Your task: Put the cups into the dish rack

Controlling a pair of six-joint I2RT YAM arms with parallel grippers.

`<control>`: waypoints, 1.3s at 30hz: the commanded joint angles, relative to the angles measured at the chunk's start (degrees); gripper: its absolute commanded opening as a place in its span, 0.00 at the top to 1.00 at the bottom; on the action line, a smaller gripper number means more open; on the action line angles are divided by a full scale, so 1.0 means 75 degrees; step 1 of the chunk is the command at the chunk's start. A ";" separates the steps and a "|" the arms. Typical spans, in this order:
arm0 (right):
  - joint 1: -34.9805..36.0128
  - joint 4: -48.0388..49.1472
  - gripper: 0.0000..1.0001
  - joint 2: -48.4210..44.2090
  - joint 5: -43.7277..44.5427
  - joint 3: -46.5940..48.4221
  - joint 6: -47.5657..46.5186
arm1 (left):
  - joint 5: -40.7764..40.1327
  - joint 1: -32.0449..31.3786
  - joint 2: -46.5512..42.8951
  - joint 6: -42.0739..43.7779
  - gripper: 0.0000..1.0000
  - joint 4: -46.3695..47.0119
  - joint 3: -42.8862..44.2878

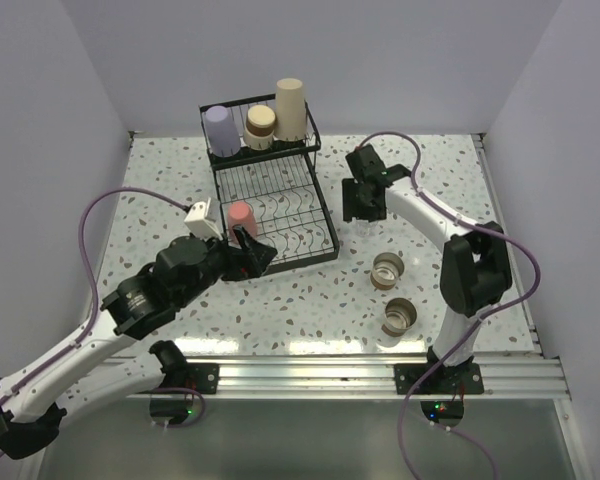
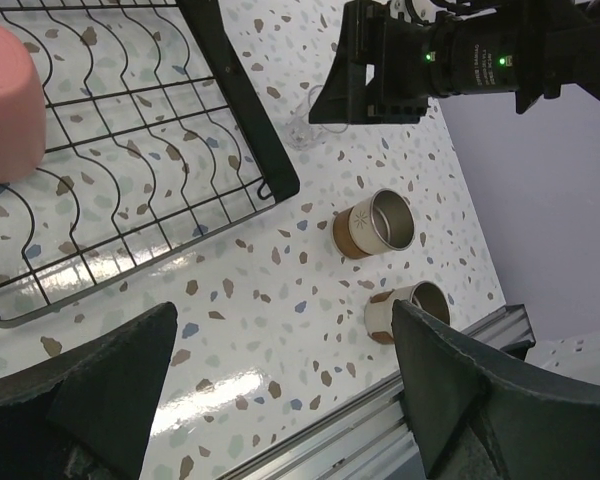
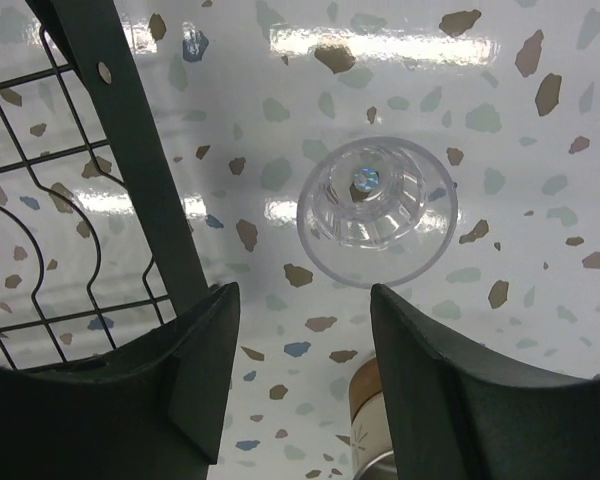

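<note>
The black wire dish rack (image 1: 325, 240) holds a lavender cup (image 1: 220, 130), a short tan cup (image 1: 260, 122) and a tall beige cup (image 1: 290, 108) in its upper basket. A red-pink cup (image 1: 240, 217) stands upside down in the lower tray and shows in the left wrist view (image 2: 5, 100). My left gripper (image 1: 252, 255) is open and empty at the tray's front left corner. My right gripper (image 1: 363, 210) is open above the clear glass (image 3: 377, 210), which stands on the table right of the rack. Two tan-and-metallic cups (image 1: 388, 270) (image 1: 399, 316) stand upright on the table.
The rack's right edge bar (image 3: 130, 150) runs close beside my right gripper's left finger. The clear glass (image 2: 310, 120) and both tan cups (image 2: 375, 225) (image 2: 410, 310) show in the left wrist view. A metal rail (image 1: 330, 375) borders the near table edge.
</note>
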 commanded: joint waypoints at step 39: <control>-0.0189 -0.0309 1.00 -0.0458 0.0882 0.0881 -0.0009 | -0.0789 -0.0028 0.1264 0.0249 0.12 0.0394 0.0420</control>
